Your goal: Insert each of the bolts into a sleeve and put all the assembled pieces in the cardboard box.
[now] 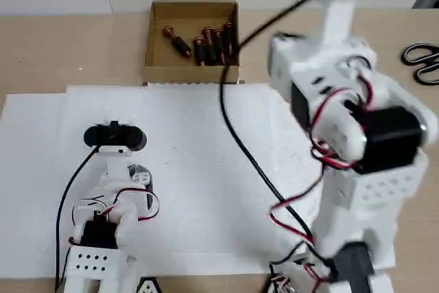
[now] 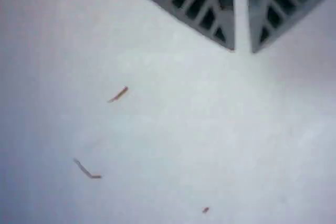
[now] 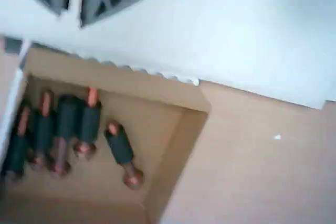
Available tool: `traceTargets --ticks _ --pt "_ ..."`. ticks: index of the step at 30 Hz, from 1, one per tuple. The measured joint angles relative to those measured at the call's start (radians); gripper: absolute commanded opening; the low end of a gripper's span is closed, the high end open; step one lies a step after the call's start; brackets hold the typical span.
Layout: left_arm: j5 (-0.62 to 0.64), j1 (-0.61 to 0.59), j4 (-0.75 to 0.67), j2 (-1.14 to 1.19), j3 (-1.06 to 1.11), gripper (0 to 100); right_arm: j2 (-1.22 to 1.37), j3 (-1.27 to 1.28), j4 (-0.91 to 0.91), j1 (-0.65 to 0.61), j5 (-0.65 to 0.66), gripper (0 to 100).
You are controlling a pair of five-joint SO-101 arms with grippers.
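Closest to the high camera, the right arm [image 1: 350,135] rose large along the right side of the frame, with red and black wires looped over its white body. Seen from its wrist camera, the right tool [image 3: 72,18] had its two ribbed fingers together, just a thin slit between them and nothing held. It hung over the white paper sheet [image 3: 236,35], near the sheet's edge.

Just past that edge sat the cardboard box [image 1: 188,73], at the upper middle of the high view on the tan bench [image 1: 55,46]. Inside it lay the assembled pieces [image 3: 63,124], copper-coloured bolts in dark sleeves. Four were packed side by side toward the box's right wall as the high view showed it. A lone piece [image 1: 177,41] lay slantwise apart from them, nearer the left wall.

At the lower left of the high frame the left arm [image 1: 110,204] sat folded over the paper. The left tool [image 2: 243,50] hung close above the sheet, fingers together and empty, with a few small brownish scraps [image 2: 118,94] on the paper near it. A black cable [image 1: 240,142] trailed across the sheet, and scissors [image 1: 424,60] lay at the right edge of the frame on the bench.
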Motion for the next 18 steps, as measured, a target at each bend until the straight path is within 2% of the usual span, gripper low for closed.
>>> traceTargets --ticks 9,13,18 --pt "0.000 0.000 0.000 0.000 0.000 1 -0.305 0.488 -0.048 0.190 -0.107 0.3" --pt "0.000 0.000 0.000 0.000 0.000 1 -0.488 0.779 -0.167 0.285 -0.117 0.2" --pt "0.000 0.000 0.000 0.000 0.000 1 -0.760 1.195 -0.384 0.342 -0.081 0.2"
